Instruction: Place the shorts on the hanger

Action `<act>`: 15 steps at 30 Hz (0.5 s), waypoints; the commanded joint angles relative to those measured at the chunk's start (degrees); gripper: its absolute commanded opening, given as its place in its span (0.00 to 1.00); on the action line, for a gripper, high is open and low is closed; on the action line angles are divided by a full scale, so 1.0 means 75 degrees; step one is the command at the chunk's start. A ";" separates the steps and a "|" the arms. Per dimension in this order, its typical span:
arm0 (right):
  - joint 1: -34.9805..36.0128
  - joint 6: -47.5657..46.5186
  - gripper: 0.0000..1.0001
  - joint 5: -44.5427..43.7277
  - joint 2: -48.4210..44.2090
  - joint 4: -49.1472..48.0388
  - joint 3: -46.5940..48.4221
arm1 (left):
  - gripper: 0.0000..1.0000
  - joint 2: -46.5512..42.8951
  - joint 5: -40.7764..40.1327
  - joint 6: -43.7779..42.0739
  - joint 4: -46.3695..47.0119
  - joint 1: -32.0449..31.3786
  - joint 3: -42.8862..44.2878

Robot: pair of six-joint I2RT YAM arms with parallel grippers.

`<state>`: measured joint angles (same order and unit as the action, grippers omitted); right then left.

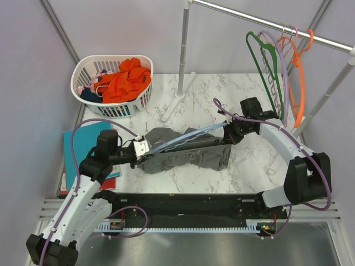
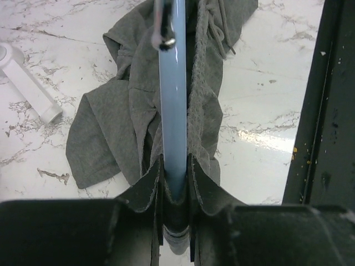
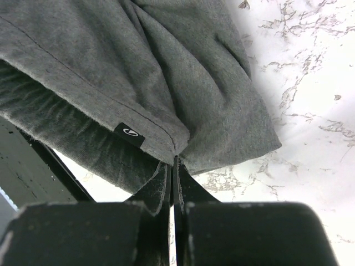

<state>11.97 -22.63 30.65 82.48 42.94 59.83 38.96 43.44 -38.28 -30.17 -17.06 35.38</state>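
Left tool clamps the hanger, right tool pinches the shorts at the waistband; draping seems underway, so next calls for drawing fabric over it.

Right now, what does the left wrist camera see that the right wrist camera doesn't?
Only the left wrist view shows the light-blue hanger gripped in the left end effector, the drawstring and a white rack foot. Only the right wrist view shows the right end effector pinching the waistband of the shorts beside a small black label. Both show the grey shorts lying on the marble table.
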 commanded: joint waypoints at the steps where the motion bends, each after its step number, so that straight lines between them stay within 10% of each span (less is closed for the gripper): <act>1: -0.0576 -0.0310 0.00 -0.1333 -0.0040 -0.0006 0.0366 | 0.02 0.0020 -0.0636 -0.1877 -0.1578 0.0177 0.0451; 15: -0.1126 -0.0088 0.00 -0.1192 -0.0016 -0.0311 0.0237 | 0.02 0.0418 -0.1327 -0.1270 -0.1600 0.0177 0.0627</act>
<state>8.71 -20.27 35.48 83.09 43.27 60.64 39.40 43.35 -45.95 -35.05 -17.17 36.91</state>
